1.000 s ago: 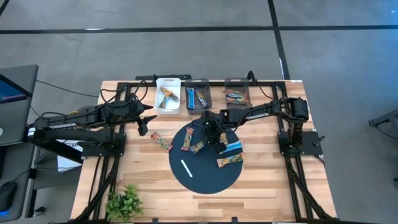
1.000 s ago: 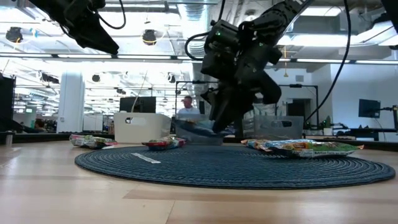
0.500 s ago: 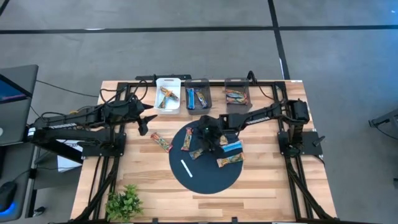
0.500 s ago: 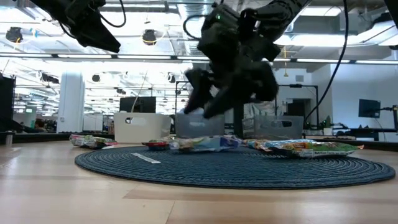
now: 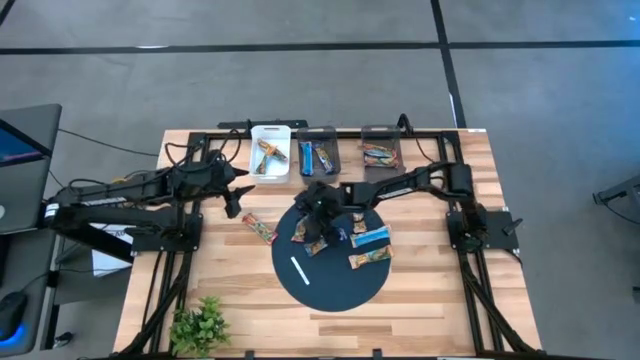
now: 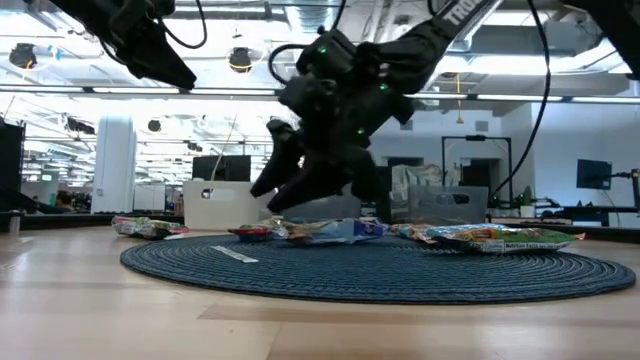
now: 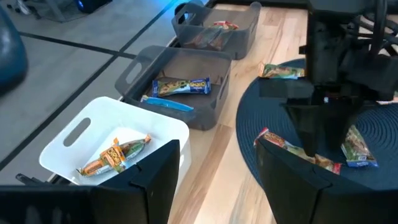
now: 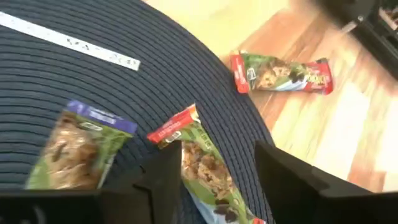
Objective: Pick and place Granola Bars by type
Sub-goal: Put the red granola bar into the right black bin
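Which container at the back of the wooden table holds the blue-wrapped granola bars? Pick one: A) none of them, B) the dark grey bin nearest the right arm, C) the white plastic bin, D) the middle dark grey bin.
D: the left wrist view shows two blue-wrapped granola bars lying in the middle dark grey bin, while the white plastic bin holds two orange-brown bars.

Granola bars [image 5: 368, 248] on mat [image 5: 335, 285]; bins [image 5: 270, 166] behind.

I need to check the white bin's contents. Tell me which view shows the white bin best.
The left wrist view: the white bin sits close, open, with two orange-brown granola bars inside. The high view shows it small, at the table's far edge. The low view shows only its side wall. The right wrist view misses it.
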{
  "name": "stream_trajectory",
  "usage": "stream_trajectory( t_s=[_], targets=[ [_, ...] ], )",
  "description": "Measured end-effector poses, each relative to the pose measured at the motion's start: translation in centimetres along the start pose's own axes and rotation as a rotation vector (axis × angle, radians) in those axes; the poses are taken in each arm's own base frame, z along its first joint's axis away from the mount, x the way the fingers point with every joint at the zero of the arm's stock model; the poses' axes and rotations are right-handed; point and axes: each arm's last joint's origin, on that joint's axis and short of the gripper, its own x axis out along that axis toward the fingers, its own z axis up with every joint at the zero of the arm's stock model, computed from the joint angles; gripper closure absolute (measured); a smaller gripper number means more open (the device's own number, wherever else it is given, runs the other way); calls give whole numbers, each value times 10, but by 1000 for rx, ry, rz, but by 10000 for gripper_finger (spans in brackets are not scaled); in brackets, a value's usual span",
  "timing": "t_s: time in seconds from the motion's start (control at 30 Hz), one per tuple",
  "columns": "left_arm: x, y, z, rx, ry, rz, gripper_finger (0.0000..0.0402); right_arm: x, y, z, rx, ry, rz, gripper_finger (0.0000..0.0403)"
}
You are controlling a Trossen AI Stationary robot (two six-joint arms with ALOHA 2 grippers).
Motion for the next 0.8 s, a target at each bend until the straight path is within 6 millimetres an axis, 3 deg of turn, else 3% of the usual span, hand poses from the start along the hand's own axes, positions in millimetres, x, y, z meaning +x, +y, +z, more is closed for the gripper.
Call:
stream_trajectory(
  t_s=[0.33, 0.47, 0.8],
  targets=[
    [13, -4, -2, 19, 64, -3, 196, 24, -8, -6, -11, 156, 52, 220],
    [19, -6, -3, 26, 87, -2, 196, 23, -10, -5, 22, 200, 62, 233],
    [22, -7, -3, 28, 102, 0, 196, 13, -11, -1, 40, 241, 57, 349]
  ],
)
